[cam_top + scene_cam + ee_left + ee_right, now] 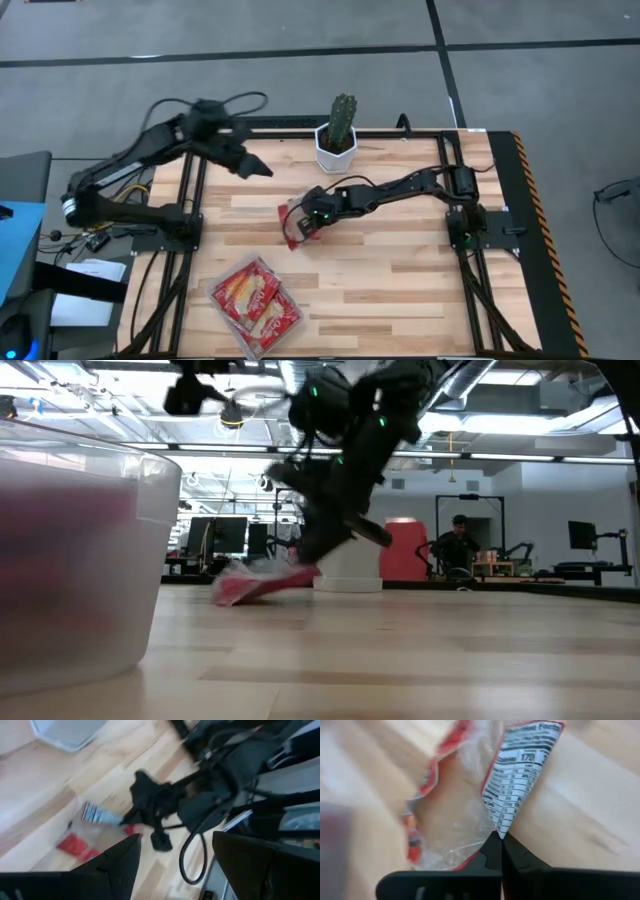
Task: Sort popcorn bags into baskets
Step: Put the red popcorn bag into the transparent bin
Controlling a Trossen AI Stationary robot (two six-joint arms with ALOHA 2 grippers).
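Note:
One slim popcorn bag (291,222) with red edges, a silvery middle and a white nutrition panel (520,765) lies at the table's middle. My right gripper (308,220) is shut on it, and the bag (92,815) also shows in the left wrist view. The clear tray (256,305) stands at the near edge, left of centre, with several larger red and yellow packets (245,288) lying in it. My left gripper (258,168) hovers open above the table's far left part, touching nothing. My right gripper pinches the bag between its two shut fingers at a pointed corner of the nutrition panel (499,834), at the bag's edge. The fingers slant down from the table's right. The held end is raised while the bag's other end (232,592) rests on the table.
A white hexagonal pot with a cactus (338,140) stands at the far edge, just behind the right gripper. The tray wall (90,560) fills the low view's left. Bare wood (400,290) lies between the bag and the tray. A person (458,545) sits far behind the table.

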